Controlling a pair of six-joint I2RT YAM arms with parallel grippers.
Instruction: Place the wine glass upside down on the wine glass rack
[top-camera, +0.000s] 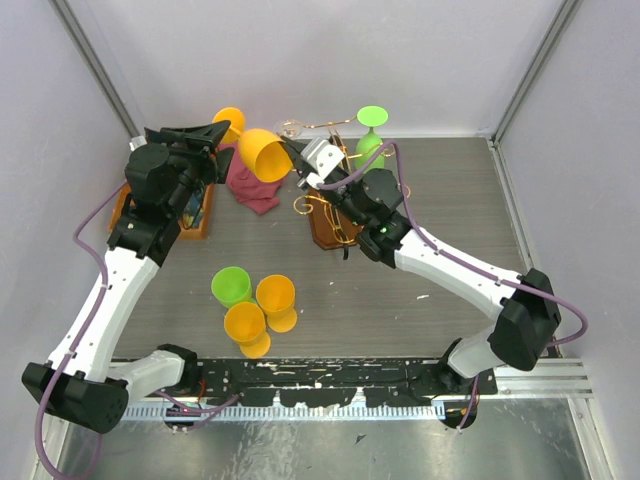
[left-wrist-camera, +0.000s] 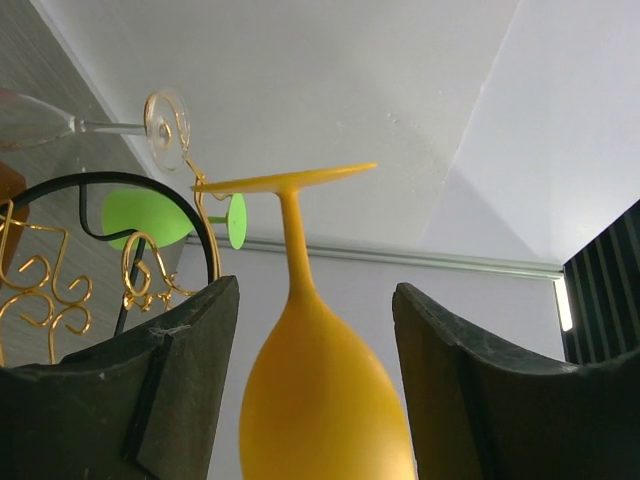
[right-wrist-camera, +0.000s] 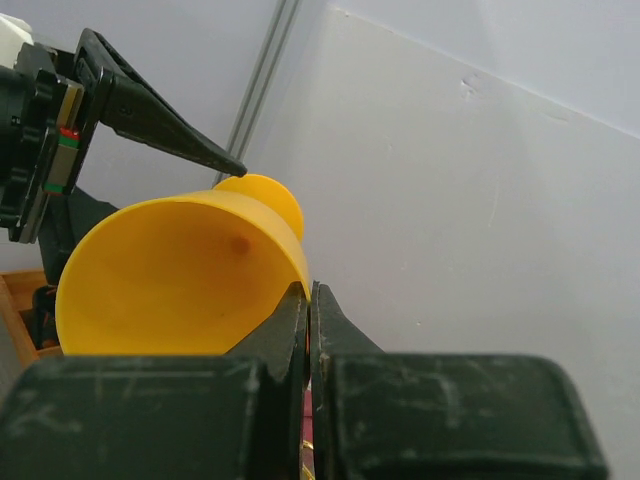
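Both of my grippers meet at one orange wine glass (top-camera: 262, 152) in the top view. It is held in the air near the back of the table, lying on its side with the mouth toward my right gripper (top-camera: 297, 165) and the foot toward the back wall. My left gripper (top-camera: 226, 138) sits at the stem end. The wine glass rack (top-camera: 335, 215) stands just to the right of the glass, partly under my right wrist, and a green glass (top-camera: 371, 130) hangs at its far side. A maroon cloth (top-camera: 255, 188) lies on the table under the held glass. A cluster of three glasses (top-camera: 250, 310) stands nearer the front.

From the left wrist, my fingers (left-wrist-camera: 180, 380) stand wide apart with the orange bowl between them, and the stem and foot point away from the camera. I cannot tell whether the pads press on the bowl. Gold scrolls of the rack show at the left, and a clear glass (left-wrist-camera: 60, 118) lies beyond them.

From the right wrist, my fingers (right-wrist-camera: 285, 335) are pinched together on the rim of the orange bowl, its thin wall caught between them. Past the glass, my left gripper's fingers spread around the narrow end.
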